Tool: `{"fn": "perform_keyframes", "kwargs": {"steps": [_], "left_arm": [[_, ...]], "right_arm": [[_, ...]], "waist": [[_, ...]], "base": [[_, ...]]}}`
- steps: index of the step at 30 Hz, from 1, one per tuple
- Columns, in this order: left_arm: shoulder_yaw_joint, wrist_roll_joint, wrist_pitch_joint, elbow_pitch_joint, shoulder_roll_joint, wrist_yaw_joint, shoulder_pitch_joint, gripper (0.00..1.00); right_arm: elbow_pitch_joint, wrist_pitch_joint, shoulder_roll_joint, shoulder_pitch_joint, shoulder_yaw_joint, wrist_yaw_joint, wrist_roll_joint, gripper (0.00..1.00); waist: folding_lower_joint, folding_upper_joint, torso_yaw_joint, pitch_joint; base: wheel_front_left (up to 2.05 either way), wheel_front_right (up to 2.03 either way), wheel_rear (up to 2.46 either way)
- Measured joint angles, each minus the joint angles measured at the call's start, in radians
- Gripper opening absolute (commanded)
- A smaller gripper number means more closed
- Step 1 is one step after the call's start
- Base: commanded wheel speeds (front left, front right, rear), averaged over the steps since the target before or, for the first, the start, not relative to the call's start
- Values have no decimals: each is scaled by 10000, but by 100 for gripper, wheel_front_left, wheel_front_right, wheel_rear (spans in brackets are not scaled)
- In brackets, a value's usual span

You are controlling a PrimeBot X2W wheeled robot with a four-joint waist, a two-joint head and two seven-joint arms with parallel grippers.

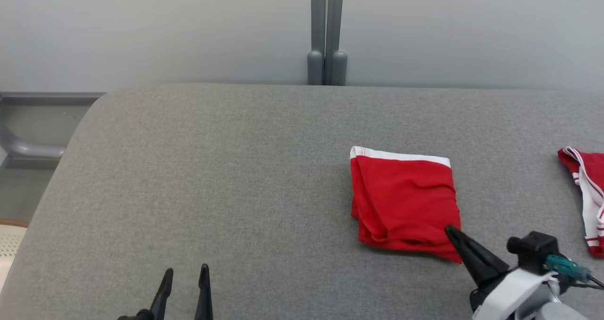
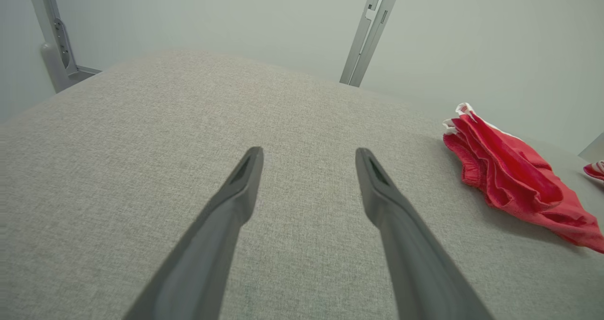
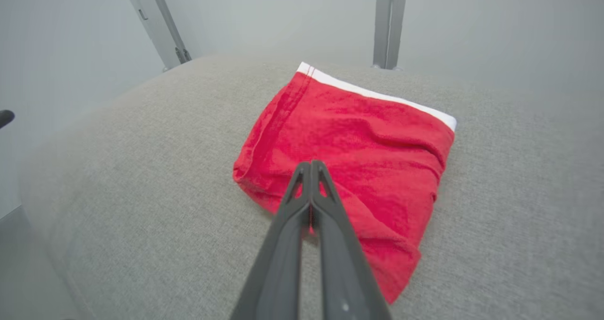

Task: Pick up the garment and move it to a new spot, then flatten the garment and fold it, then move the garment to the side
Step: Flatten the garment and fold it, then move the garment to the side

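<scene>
Well left of the folded garment, the left gripper holds its tapered dark fingers apart over the grey woven tabletop. The right gripper has its fingers pressed together, tips at the garment's near right corner. The garment lies on that tabletop, a soft, creased red square, white-banded on its far edge; beyond it stand two grey posts.

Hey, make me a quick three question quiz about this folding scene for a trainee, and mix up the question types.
1. True or false: the left gripper is shut.
2. The folded red garment has its white band on which edge? A far, B near, C left.
3. Fill in: the shut right gripper has its tip by the garment's near ____ corner.
Key: 1 false; 2 A; 3 right.
</scene>
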Motion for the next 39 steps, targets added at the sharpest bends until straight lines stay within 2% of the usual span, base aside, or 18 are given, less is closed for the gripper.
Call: {"fn": "perform_keyframes", "kwargs": {"steps": [4, 5, 6, 7, 8, 12, 17, 39], "left_arm": [[339, 217, 0, -94, 0, -17, 105, 100], [389, 261, 0, -109, 0, -56, 126, 100], [456, 297, 0, -123, 0, -86, 159, 100], [527, 347, 0, -130, 0, -94, 196, 100], [558, 401, 0, -125, 0, -107, 215, 100], [623, 608, 0, -111, 0, -224, 294, 100], [608, 650, 0, -142, 0, -313, 292, 100], [525, 890, 0, -297, 0, -431, 238, 100]], "right_arm": [[-460, 0, 587, 1250, -2219, 0, -938, 1], [-506, 0, 715, 1467, -2610, 0, -1135, 11], [-571, 0, 890, 1709, -3041, -2, -1354, 30], [-650, 0, 1116, 1915, -3536, -2, -1570, 60], [-708, 0, 1256, 2033, -3814, -2, -1783, 100], [-690, 0, 1779, 2461, -4966, 0, -2491, 100], [-579, 0, 2274, 2583, -5762, -2, -2978, 100], [-169, 0, 2566, 2414, -6096, 0, -2945, 100]], "waist": [[0, 0, -204, -207], [0, 0, -243, -244], [0, 0, -289, -286], [0, 0, -340, -321], [0, 0, -381, -342], [0, 0, -507, -397], [0, 0, -451, -352], [0, 0, -204, -243]], "base": [[0, 0, 0], [0, 0, 0], [0, 0, 0], [0, 0, 0], [0, 0, 0], [0, 0, 0], [0, 0, 0], [0, 0, 0]]}}
